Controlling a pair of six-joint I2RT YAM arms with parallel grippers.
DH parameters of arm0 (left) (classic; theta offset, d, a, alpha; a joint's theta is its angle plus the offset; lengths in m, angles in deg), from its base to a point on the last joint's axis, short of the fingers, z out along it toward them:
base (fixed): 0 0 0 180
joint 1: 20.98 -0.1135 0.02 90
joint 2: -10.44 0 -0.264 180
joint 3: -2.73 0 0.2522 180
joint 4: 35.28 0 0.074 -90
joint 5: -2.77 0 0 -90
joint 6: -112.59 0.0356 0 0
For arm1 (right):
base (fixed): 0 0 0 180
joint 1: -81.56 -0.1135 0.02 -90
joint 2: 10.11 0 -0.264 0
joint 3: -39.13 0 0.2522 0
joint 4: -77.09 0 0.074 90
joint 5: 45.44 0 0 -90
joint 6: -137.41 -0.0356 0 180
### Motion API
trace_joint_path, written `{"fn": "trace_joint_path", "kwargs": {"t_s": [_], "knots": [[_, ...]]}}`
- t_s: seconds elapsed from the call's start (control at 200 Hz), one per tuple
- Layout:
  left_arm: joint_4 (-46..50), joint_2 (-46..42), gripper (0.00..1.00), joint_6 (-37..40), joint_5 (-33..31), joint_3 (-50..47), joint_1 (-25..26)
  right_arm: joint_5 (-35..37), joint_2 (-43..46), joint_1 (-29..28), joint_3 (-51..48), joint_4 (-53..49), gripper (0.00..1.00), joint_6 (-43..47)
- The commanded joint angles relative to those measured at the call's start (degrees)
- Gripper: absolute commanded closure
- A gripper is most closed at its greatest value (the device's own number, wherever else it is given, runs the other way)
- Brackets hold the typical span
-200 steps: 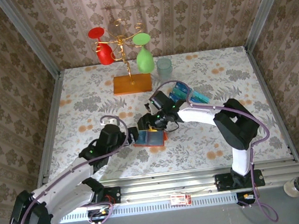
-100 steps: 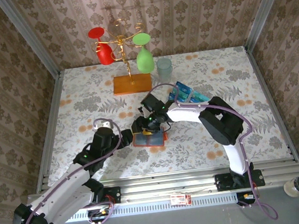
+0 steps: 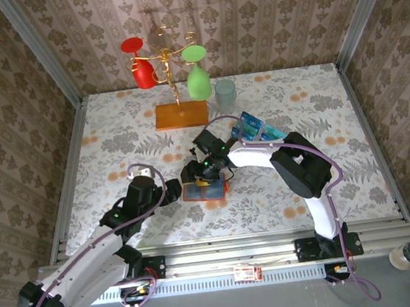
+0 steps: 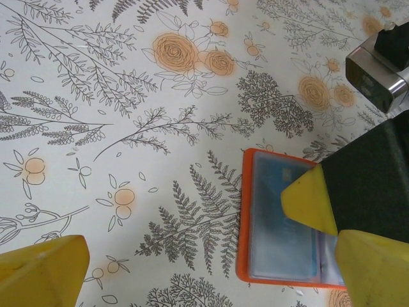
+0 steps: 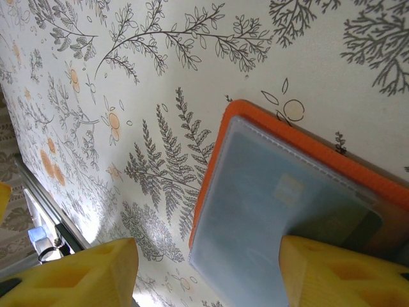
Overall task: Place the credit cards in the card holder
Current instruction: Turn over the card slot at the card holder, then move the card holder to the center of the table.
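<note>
Card holder [image 5: 268, 211] lies open, right gripper [image 5: 204, 268] seemingly touching it.

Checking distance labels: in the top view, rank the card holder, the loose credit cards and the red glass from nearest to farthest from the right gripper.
1. card holder, right under the right gripper, centre front.
2. credit cards, lying farther back, to the right.
3. red glass, hanging at the back left.
</note>
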Motion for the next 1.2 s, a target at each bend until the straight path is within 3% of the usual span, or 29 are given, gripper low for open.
{"fn": "trace_joint_path", "kwargs": {"t_s": [0.0,0.325,0.635,0.895,1.045,1.195], "knots": [[0.7,0.1,0.00,0.5,0.4,-0.5,-0.5,-0.2,3.7,1.1,0.8,-2.2,0.39,0.6],[-1.1,3.3,0.00,0.7,1.6,0.4,-0.5,2.7,12.5,3.9,-5.2,-3.1,0.39,1.6],[-4.1,9.0,0.00,2.1,2.3,2.9,-0.3,20.5,21.2,4.4,-13.3,-15.9,0.41,10.5],[-7.6,14.7,0.00,1.8,2.8,4.1,0.3,20.6,19.1,3.7,-15.6,-15.4,0.44,11.7],[-8.8,17.1,0.00,1.7,3.0,4.7,0.6,21.0,16.7,3.8,-15.3,-15.3,0.52,12.3],[-9.7,19.1,0.00,1.7,3.3,5.2,0.9,22.4,15.5,4.1,-14.9,-15.9,0.75,13.0]]}}
